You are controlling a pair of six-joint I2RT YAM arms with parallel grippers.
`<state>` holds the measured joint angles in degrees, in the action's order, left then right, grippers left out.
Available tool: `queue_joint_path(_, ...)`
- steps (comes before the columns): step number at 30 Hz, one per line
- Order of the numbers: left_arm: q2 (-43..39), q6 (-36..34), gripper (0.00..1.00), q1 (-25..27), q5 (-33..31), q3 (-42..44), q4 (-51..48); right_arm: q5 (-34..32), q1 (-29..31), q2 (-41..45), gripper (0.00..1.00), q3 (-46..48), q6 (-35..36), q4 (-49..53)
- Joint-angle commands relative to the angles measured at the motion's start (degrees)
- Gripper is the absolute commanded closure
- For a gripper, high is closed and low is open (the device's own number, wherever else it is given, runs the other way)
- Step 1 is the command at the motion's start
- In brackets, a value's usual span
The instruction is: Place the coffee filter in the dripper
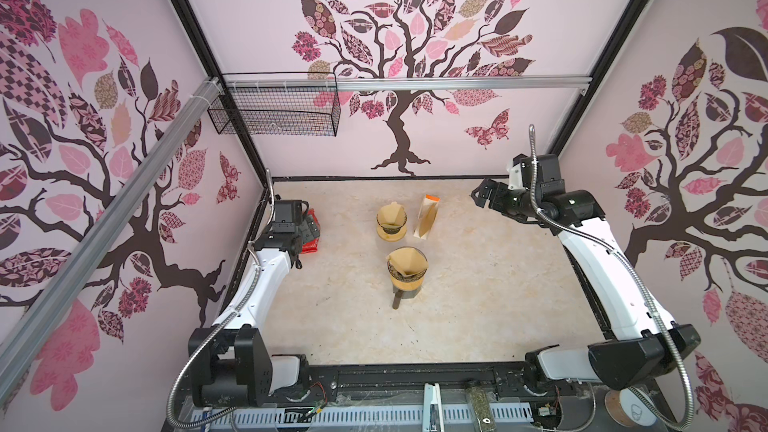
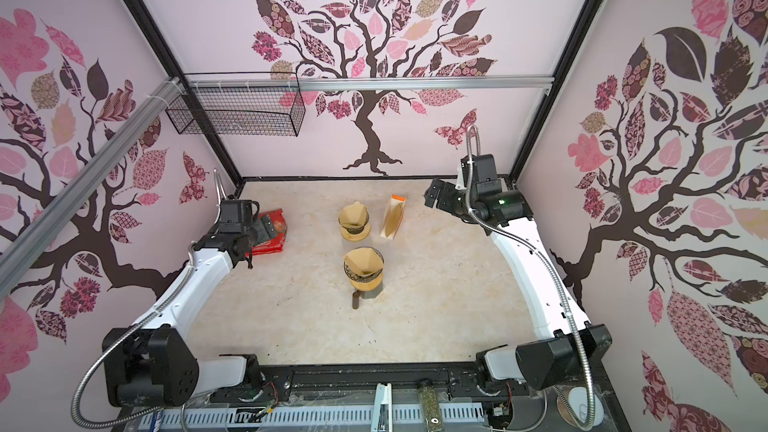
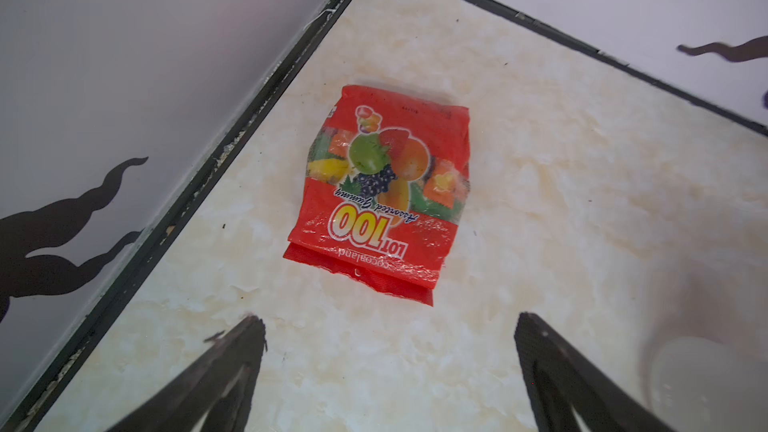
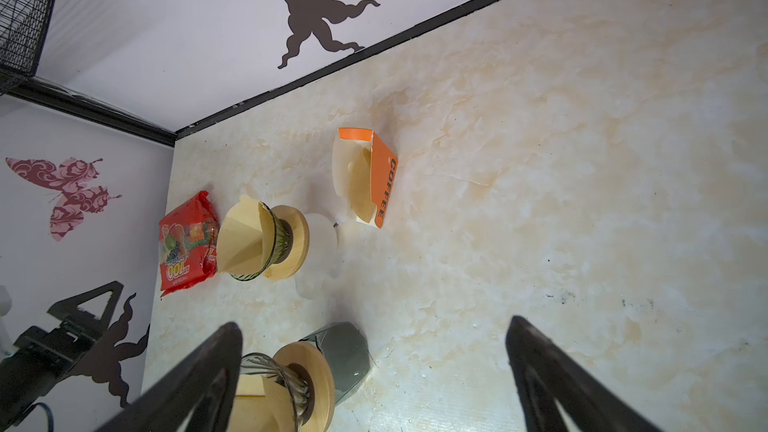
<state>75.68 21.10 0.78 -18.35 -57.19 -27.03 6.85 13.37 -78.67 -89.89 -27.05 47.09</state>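
The table carries all items; positions are given from the filter box, which stands upright.

Right gripper: jaws spread wide, gripping nothing, raised to the right of the box and well apart from it.

Left gripper: jaws spread wide, gripping nothing, left of the box, above the candy bag.

Near dripper: toward the robot base from the box, with a coffee filter seated inside.

Far dripper: just left of the box, also holding a filter.

In the top left view the left gripper hides most of the bag. The right wrist view cuts off the near dripper. The filter count inside the box cannot be determined.
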Motion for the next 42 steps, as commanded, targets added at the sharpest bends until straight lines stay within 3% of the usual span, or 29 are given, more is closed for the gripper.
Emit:
queue_joint_path(1, 1.14, -3.67, 0.03, -1.68, -3.42, 5.49, 12.74, 1.74, 0.11, 2.54, 0.0, 1.06, 0.06, -1.58)
queue_joint_path(9, 8.26, -14.46, 0.03, -3.14, -0.67, 16.32, 41.48, 3.07, 0.08, 3.97, 0.0, 3.39, 1.29, -3.18)
queue_joint_path(12, 12.45, -13.23, 0.03, -4.86, 6.44, 15.75, 42.7, 1.22, 0.08, 4.06, 0.0, 3.25, 2.06, -2.71)
queue_joint_path(14, 13.62, -13.01, 0.03, -4.91, 6.75, 17.34, 45.36, 0.88, 0.15, 3.97, 0.0, 3.03, 2.34, -2.52)
queue_joint_path(16, 13.93, -14.4, 0.03, -4.93, 9.76, 23.58, 57.25, 0.68, 0.08, 4.03, 0.0, 3.28, 2.39, -2.32)
queue_joint_path(17, 12.88, -15.97, 0.03, -4.68, 12.49, 24.5, 57.64, 0.51, 0.08, 4.13, 0.0, 3.67, 2.29, -2.69)
queue_joint_path(25, 15.49, -17.19, 0.03, -3.2, 11.54, 36.42, 82.79, -0.83, 0.08, 5.32, 0.0, 8.44, 2.13, -6.89)
queue_joint_path(30, 14.76, -18.32, 0.03, -1.92, 9.95, 36.23, 81.02, -4.74, 0.11, 6.04, 0.0, 14.77, 2.91, -15.35)
queue_joint_path(39, 14.67, -19.08, 0.03, -0.97, 9.02, 35.74, 80.05, -29.32, 0.02, 15.16, 0.0, 45.7, 11.19, -53.33)
queue_joint_path(42, 14.66, -19.02, 0.03, -0.96, 9.03, 35.74, 80.11, -30.1, -2.0, 12.8, 0.0, 51.83, 15.36, -60.91)
